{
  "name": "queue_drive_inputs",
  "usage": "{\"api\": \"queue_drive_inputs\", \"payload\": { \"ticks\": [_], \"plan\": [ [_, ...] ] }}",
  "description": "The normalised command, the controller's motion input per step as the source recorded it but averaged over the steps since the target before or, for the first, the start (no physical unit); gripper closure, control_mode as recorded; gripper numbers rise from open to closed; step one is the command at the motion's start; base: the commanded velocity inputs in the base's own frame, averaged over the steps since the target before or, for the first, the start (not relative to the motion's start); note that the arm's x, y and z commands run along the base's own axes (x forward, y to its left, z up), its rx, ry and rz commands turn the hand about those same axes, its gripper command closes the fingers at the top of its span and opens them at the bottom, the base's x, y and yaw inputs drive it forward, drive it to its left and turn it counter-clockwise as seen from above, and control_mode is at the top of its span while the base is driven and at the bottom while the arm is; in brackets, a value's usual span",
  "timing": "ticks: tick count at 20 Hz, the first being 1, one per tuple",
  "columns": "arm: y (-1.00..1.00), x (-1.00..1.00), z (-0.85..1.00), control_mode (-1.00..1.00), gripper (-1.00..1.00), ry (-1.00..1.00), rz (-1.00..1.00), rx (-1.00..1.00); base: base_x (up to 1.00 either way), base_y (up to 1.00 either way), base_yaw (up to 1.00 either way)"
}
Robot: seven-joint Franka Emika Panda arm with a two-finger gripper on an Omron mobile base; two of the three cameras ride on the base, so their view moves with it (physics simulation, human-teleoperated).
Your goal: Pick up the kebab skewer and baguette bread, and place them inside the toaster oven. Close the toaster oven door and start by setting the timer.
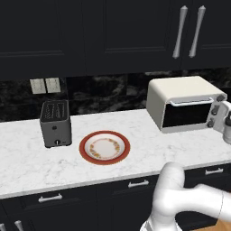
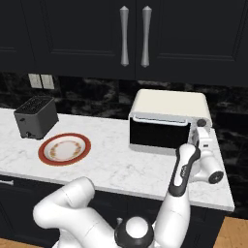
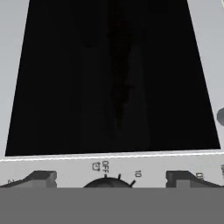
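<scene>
Open tool (image 3: 109, 177) astride toaster oven (image 1: 180, 101) knob (image 3: 106, 183)

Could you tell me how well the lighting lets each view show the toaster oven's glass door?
Left base view: toaster oven door evenly lit, sharp, plain black, no glare. Right base view: same, flat black. Hand view: the glass is near featureless darkness, with a knob sharp below it.

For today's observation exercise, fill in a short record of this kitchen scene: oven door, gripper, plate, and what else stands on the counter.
toaster oven door: shut, dark glass, pale handle along its top
gripper: open, fingertips either side of a dial marked OFF and 10 on the toaster oven
plate: red-rimmed, no food on it, between the slot toaster and the oven
slot toaster: dark grey, left of the plate
counter: white marble
</scene>
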Motion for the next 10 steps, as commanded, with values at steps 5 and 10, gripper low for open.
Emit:
{"api": "queue_drive_inputs", "payload": {
  "ticks": [5, 10],
  "plan": [
    [-0.49, 0.22, -0.26, -1.0, -1.0, 0.0, -0.11, -0.07, 0.0, 0.0, 0.0],
    [-0.42, 0.16, -0.29, -1.0, -1.0, 0.0, -0.08, -0.06, 0.0, 0.0, 0.0]
  ]
}}
